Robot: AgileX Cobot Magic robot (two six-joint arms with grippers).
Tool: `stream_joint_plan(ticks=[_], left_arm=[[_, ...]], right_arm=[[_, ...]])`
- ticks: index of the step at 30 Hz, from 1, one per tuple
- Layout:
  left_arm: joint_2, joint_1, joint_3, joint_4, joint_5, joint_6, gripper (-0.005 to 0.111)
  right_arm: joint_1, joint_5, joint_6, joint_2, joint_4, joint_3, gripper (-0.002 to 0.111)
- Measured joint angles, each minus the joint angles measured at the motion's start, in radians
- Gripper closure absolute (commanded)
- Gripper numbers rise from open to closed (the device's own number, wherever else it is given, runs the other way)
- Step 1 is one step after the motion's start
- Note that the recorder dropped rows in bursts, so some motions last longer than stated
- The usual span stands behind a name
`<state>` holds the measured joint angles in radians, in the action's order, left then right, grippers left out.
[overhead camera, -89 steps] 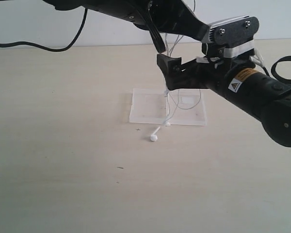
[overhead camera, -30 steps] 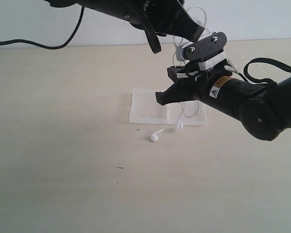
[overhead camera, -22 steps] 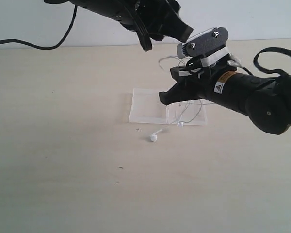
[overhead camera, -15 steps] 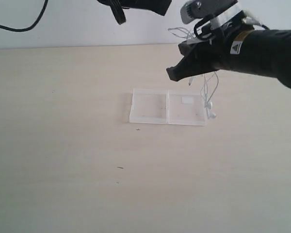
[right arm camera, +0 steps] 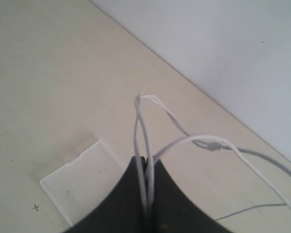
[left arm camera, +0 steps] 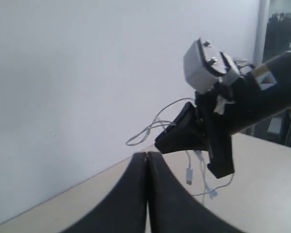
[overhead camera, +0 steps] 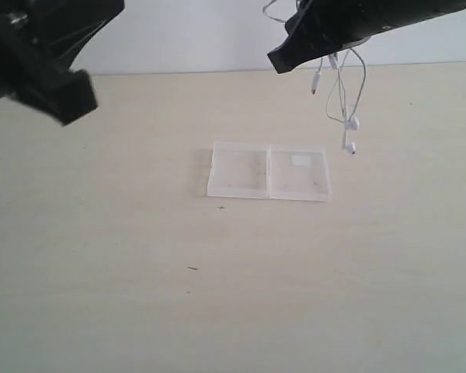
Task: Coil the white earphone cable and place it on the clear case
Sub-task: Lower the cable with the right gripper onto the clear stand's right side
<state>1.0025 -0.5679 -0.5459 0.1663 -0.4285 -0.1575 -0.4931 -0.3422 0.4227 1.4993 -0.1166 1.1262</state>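
The white earphone cable [overhead camera: 346, 87] hangs in loose loops from my right gripper [overhead camera: 283, 60], which is high above the table, behind the clear case [overhead camera: 268, 172]. Its two earbuds [overhead camera: 351, 134] dangle in the air past the case's far right corner. In the right wrist view the jaws [right arm camera: 146, 163] are shut on two strands of the cable [right arm camera: 140, 127], with the case [right arm camera: 80, 180] on the table below. My left gripper [left arm camera: 147, 156] is shut and empty, and shows blurred at the far left [overhead camera: 66, 93]. From the left wrist view the cable loops [left arm camera: 153, 130] stick out beside the right gripper.
The pale wooden table [overhead camera: 140, 295] carries only the case and a few small dark specks [overhead camera: 192, 269]. A white wall [overhead camera: 194, 35] runs along the table's far edge.
My right gripper rose straight up with the cable, lifting both earbuds off the table. My left arm swung from the top middle away to the far left.
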Motion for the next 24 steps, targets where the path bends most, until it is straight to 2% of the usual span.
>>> stream_joint_plan(ticks=[4,9,11,14,18,24], left_arm=[[-0.165,0.0,0.172,0.0,-0.082,-0.018,0.107],[-0.508,0.0,0.4,0.029,-0.108,-0.141,0.107],[-0.603,0.0,0.483,0.047,-0.111,-0.203,0.107],[-0.683,0.0,0.535,0.066,-0.107,-0.266,0.107],[-0.769,0.0,0.542,0.151,-0.023,-0.337,0.107],[-0.796,0.007,0.542,0.127,0.089,-0.275,0.107]], right_arm=[[0.057,-0.012,0.295,0.044,-0.283,0.002,0.108],[0.186,-0.131,0.893,0.115,-0.888,0.002,0.108],[0.202,-0.166,1.015,0.132,-1.024,0.002,0.108],[0.201,-0.192,1.078,0.143,-1.085,0.002,0.108],[0.201,-0.229,1.107,0.154,-1.109,0.002,0.108],[0.201,-0.174,1.221,0.156,-1.246,-0.063,0.108]])
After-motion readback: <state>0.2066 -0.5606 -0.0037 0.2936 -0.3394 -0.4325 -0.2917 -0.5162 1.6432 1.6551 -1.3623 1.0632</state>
